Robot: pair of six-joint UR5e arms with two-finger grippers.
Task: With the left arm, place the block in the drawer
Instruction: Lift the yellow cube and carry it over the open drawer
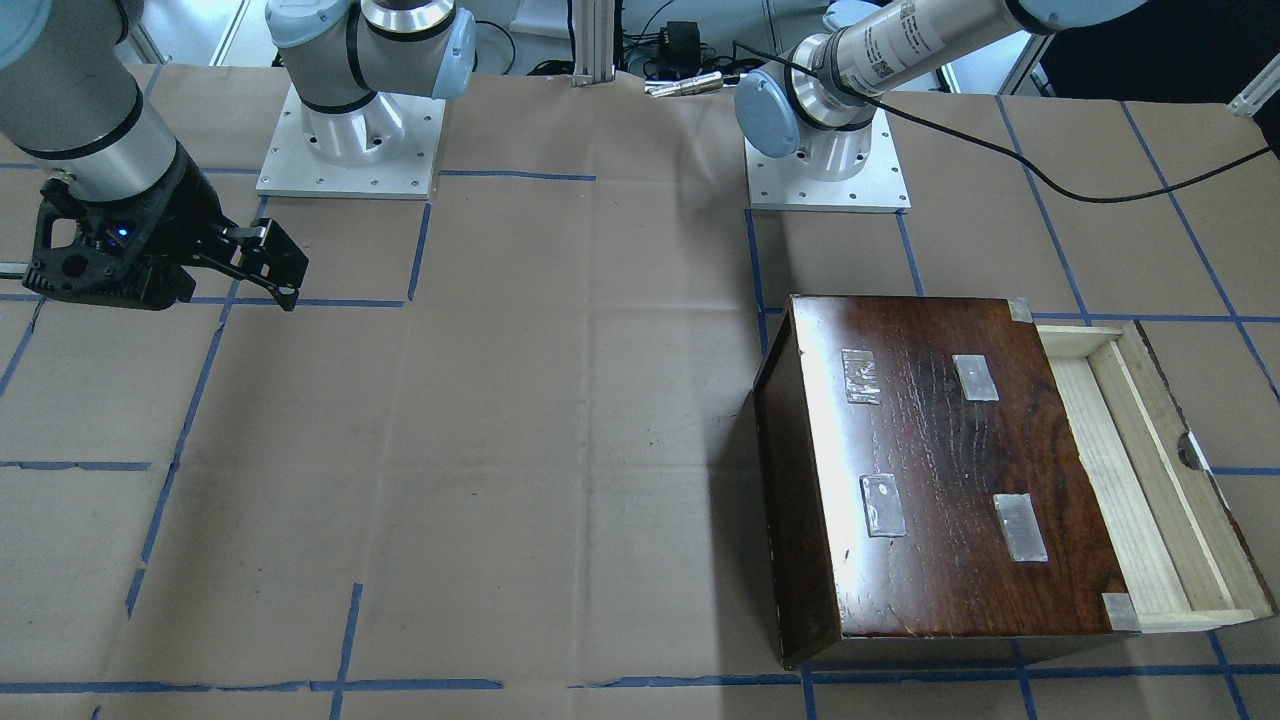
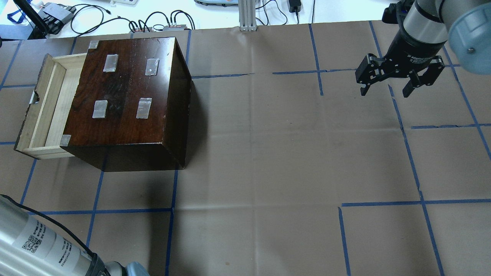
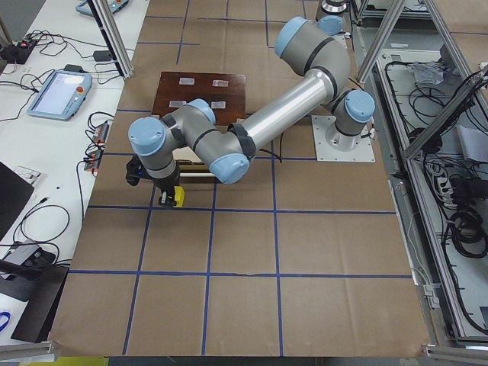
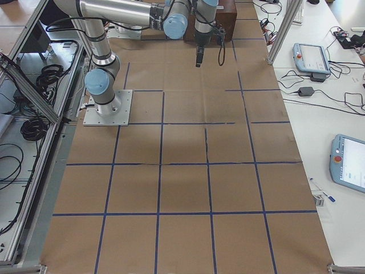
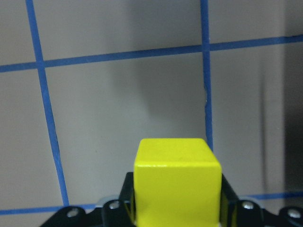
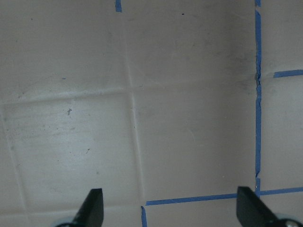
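The yellow block (image 5: 177, 179) sits between the black fingers (image 5: 127, 190) of my left gripper (image 3: 169, 200), which is shut on it over brown table paper. In the exterior left view the block (image 3: 176, 197) is just outside the open drawer, toward the table's left end. It is held clear of the paper. The drawer (image 1: 1150, 480) of pale wood is pulled out of the dark wooden box (image 1: 950, 470) and looks empty; it also shows in the overhead view (image 2: 46, 103). My right gripper (image 2: 385, 90) is open and empty, far from the box.
The dark box (image 2: 126, 96) has tape patches on its glossy top. Blue tape lines grid the brown paper. Both arm bases (image 1: 345, 130) stand on white plates at the robot's edge of the table. Cables and pendants lie beyond the table's edges.
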